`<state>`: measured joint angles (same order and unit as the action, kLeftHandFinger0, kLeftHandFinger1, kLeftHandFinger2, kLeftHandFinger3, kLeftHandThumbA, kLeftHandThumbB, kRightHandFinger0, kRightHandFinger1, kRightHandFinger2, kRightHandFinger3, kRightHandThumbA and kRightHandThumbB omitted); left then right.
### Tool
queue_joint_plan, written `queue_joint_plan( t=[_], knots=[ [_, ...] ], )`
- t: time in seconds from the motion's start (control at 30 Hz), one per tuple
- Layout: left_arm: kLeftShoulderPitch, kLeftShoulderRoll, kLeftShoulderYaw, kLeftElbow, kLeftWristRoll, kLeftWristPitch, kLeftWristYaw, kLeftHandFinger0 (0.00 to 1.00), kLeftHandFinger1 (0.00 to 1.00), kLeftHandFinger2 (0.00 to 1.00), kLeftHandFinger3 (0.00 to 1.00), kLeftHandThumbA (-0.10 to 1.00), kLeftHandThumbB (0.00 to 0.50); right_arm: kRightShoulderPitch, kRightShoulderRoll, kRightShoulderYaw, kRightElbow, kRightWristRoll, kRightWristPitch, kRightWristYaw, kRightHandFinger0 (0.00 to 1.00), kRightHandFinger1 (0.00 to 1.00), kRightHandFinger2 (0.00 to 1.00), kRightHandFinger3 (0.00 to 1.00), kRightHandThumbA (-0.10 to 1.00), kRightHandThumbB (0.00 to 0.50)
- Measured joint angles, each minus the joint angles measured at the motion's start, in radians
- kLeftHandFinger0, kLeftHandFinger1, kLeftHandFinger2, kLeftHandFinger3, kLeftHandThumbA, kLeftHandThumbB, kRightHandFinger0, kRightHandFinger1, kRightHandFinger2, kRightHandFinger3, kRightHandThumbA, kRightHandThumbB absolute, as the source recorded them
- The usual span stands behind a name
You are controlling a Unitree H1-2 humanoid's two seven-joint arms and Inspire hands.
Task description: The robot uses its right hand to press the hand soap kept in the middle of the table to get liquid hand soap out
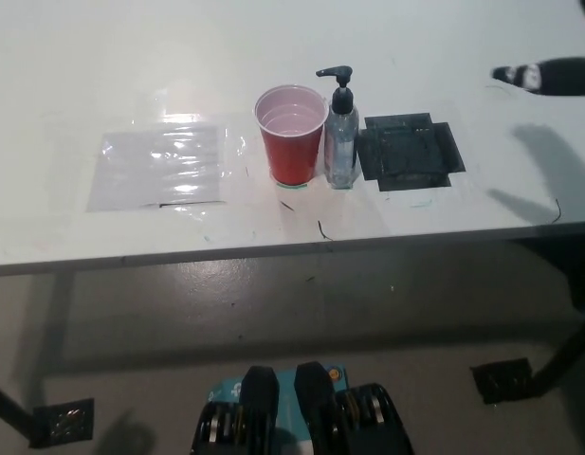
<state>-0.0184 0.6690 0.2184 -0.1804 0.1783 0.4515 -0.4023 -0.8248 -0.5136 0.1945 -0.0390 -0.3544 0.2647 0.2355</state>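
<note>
1. The right hand (548, 76) hangs over the table's (102, 57) far right edge; I cannot tell if it is open or closed.
2. The soap bottle (341, 133), clear with a black pump, stands mid-table, well apart from the hand.
3. The red cup (292, 135) touches its left side; the inside looks pale.

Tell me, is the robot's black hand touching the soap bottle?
Apart. In the head view the right hand hangs at the right edge, with bare table and a black patch between it and the soap bottle.
</note>
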Motion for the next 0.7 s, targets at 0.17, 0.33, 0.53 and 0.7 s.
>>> queue_joint_plan(
  t=[0.17, 0.33, 0.53, 0.7],
  knots=[
    [-0.002, -0.01, 0.018, 0.0, 0.019, 0.0, -0.024, 1.0, 1.0, 1.0, 0.89, 1.0, 0.082, -0.063, 0.005, 0.078, 0.072, -0.022, 0.004, 0.057, 1.0, 1.0, 1.0, 1.0, 1.0, 0.5],
    [-0.006, -0.023, 0.026, -0.001, 0.037, 0.0, -0.045, 1.0, 1.0, 1.0, 0.87, 1.0, 0.076, -0.115, 0.03, 0.127, 0.129, -0.035, -0.004, 0.088, 1.0, 1.0, 1.0, 1.0, 1.0, 0.478],
    [-0.019, -0.034, 0.044, -0.004, 0.071, 0.0, -0.08, 1.0, 1.0, 1.0, 0.87, 1.0, 0.085, -0.174, 0.066, 0.192, 0.196, -0.058, -0.027, 0.127, 1.0, 1.0, 1.0, 1.0, 1.0, 0.5],
    [-0.031, -0.037, 0.057, -0.004, 0.094, 0.0, -0.101, 1.0, 1.0, 1.0, 0.87, 1.0, 0.11, -0.194, 0.093, 0.229, 0.243, -0.075, -0.06, 0.138, 1.0, 1.0, 1.0, 1.0, 1.0, 0.446]
  ],
)
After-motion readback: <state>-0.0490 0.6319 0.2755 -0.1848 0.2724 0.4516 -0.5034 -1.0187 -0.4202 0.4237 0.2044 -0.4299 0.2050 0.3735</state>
